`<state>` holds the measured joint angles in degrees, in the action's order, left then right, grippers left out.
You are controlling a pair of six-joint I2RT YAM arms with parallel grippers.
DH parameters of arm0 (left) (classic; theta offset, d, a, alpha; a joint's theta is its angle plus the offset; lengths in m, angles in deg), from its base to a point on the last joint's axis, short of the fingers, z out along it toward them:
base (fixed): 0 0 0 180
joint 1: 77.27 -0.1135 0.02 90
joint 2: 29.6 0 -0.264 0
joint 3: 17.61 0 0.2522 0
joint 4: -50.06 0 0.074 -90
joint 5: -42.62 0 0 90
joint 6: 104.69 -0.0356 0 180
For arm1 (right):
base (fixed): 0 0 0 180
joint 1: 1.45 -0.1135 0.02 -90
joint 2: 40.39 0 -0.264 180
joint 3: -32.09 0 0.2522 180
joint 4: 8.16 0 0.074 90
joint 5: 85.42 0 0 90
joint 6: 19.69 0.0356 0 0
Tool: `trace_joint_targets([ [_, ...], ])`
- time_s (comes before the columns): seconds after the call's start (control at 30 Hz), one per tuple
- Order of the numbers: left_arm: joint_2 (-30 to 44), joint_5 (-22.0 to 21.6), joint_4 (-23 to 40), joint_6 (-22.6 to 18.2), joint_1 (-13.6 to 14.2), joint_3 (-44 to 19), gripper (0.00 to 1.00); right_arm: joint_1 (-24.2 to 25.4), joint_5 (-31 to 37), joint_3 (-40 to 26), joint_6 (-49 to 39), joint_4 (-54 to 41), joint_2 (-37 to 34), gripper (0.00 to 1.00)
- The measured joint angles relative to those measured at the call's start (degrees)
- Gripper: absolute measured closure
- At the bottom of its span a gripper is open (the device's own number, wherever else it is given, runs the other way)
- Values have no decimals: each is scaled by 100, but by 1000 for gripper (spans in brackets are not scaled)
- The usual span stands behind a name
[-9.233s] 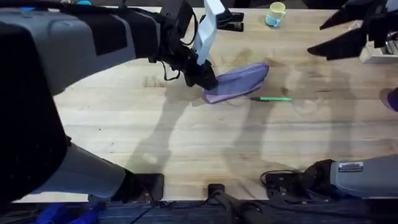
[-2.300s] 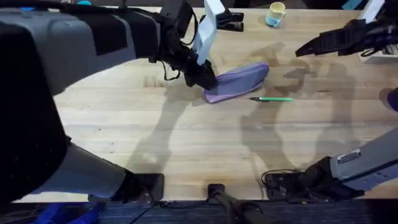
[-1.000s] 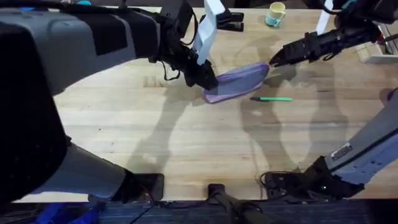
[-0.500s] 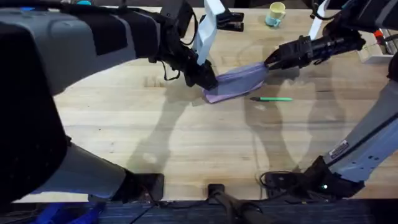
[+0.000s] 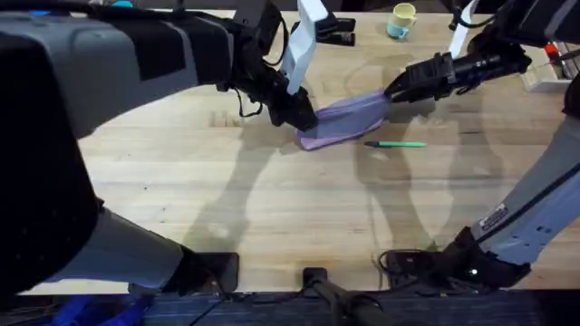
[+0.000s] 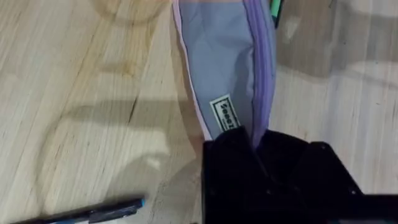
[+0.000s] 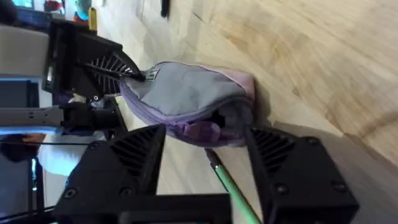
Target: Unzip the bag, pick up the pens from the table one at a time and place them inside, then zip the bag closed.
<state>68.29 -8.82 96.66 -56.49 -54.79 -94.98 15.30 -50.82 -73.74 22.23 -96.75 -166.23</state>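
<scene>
While the soft lavender-purple fabric pouch is lying slanted in the upper middle of the overhead frame, on the light wooden plank table, both arms are meeting it from opposite ends. The left gripper, black and coming from the upper left, is sitting on the pouch's lower-left end. In the left wrist view its black fingers are pressed together on that end of the pouch, right where the purple zipper seam runs in, just beside a small white label.

The right gripper is reaching in from the upper right of the overhead frame and is touching the pouch's upper-right end. In the right wrist view its two black fingers are standing apart, one on each side of the pouch's rounded end, not pressed onto the fabric.

A slim bright green pen is lying flat on the table just below the pouch's right half, close to it. This pen is also passing between the right fingers in the right wrist view. A dark pen with a blue end is lying on the wood at the lower left of the left wrist view, apart from the pouch.
</scene>
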Motion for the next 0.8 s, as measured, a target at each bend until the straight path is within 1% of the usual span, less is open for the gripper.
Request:
trace_joint_targets([
  [0.2, 0, 0, 0, 0, 0, 0, 957, -9, -2, 0, 9, -63, -2, 356],
  [0.3, 0, 0, -2, 0, 0, 0, 957, -19, -43, 0, 11, -109, -2, 500],
  [0.5, 0, -2, -9, 0, 0, 0, 957, -61, -136, 0, 11, -150, -2, 731],
  [0.67, 0, -4, -11, 0, 0, 1, 957, -76, -164, 2, 13, -171, -2, 949],
  [0.8, 0, -7, -13, 0, 0, 0, 957, -76, -163, 2, 11, -173, 0, 966],
])
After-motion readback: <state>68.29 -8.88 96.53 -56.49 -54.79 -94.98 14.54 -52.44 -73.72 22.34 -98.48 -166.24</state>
